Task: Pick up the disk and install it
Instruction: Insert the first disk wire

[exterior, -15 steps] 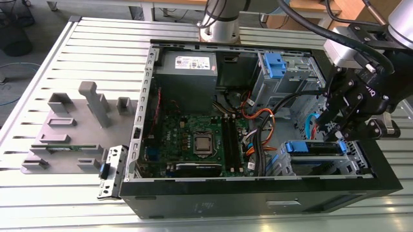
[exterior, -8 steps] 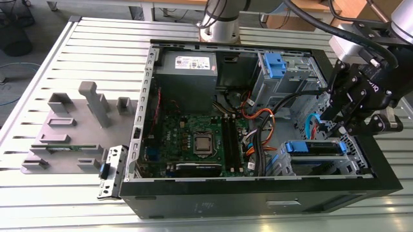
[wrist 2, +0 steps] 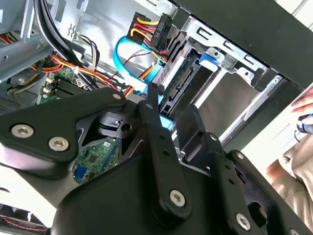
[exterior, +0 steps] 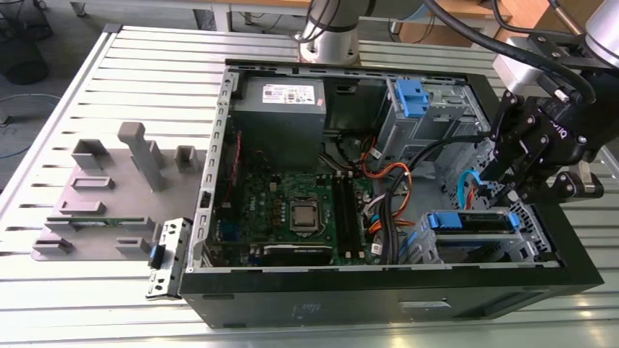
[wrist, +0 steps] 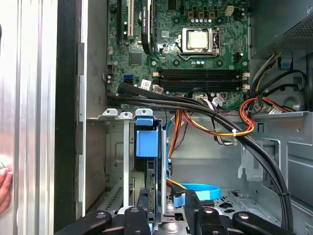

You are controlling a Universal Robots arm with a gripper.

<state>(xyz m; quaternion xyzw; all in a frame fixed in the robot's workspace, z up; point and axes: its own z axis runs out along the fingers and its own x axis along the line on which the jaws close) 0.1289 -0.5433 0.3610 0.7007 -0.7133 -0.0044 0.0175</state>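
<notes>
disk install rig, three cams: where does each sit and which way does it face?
Exterior view: off the arm, above, looking down into the open computer case on the slatted table; gripper by the disk at the exterior view's right.
First wrist view: on the wrist, looking past the gripper and the disk towards the motherboard.
Second wrist view: on the wrist, looking past the gripper at the disk's connector end.
Shared: both wrist views have the gripper, the disk and a person's hand at the edge.

Disk (wrist: 147, 142) carrier smooth blue plastic; case (exterior: 387, 297) matt black metal
</notes>
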